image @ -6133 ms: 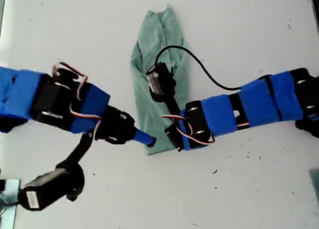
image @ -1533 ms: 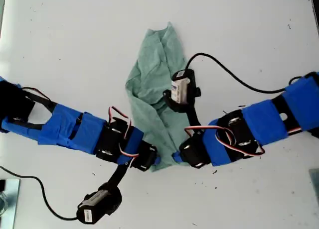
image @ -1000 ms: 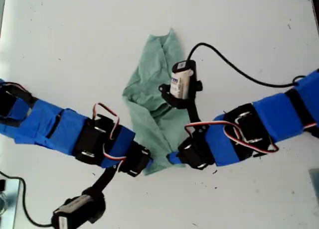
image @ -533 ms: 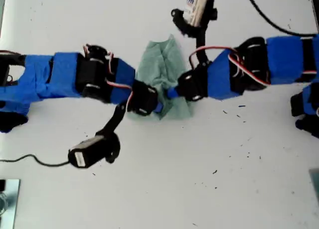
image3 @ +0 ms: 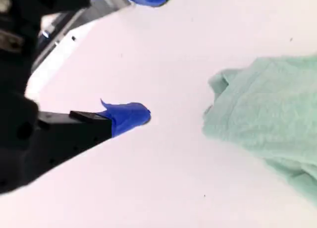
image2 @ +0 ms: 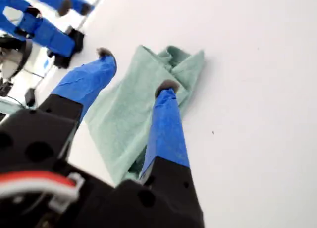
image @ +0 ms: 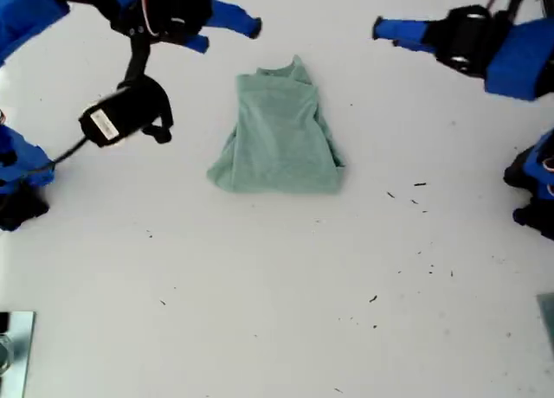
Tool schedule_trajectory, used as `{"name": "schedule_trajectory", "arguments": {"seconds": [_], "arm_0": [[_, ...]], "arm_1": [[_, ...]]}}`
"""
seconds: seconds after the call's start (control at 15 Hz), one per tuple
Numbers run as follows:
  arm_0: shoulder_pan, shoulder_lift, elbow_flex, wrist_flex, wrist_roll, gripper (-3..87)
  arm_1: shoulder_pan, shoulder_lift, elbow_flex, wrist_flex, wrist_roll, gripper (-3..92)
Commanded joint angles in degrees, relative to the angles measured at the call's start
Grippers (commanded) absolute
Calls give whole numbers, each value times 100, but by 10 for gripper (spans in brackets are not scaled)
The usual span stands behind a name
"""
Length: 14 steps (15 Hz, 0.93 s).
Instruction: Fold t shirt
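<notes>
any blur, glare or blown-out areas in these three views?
Exterior view: even light, soft shadows, white table near clipping, t shirt fairly sharp. First wrist view: my first gripper soft up close, table blown out. Second wrist view: blurriest, shirt edge fuzzy, table washed out, my second gripper smeared.

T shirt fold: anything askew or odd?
Mostly tidy. The t shirt lies as a compact folded bundle on the table, but its lower corner on the exterior view's left flares out past the side edge, so it is wider below. Both grippers are open and off the cloth.
</notes>
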State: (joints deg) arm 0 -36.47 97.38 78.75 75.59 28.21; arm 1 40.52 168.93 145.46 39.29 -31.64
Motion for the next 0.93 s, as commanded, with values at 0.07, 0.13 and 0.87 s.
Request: {"name": "schedule_trajectory", "arguments": {"seconds": [0.07, 0.13, 0.87], "arm_0": [[-105, 2417, 3050, -1617, -176, 294], [-79, 3111, 4017, -1925, -220, 258], [2145, 10907, 10688, -1635, -2294, 95]], "arm_1": [[-114, 2479, 747, 1204, 88, 181], [-176, 3023, 1028, 1608, 114, 179], [-483, 3173, 3270, 3665, 413, 90]]}}
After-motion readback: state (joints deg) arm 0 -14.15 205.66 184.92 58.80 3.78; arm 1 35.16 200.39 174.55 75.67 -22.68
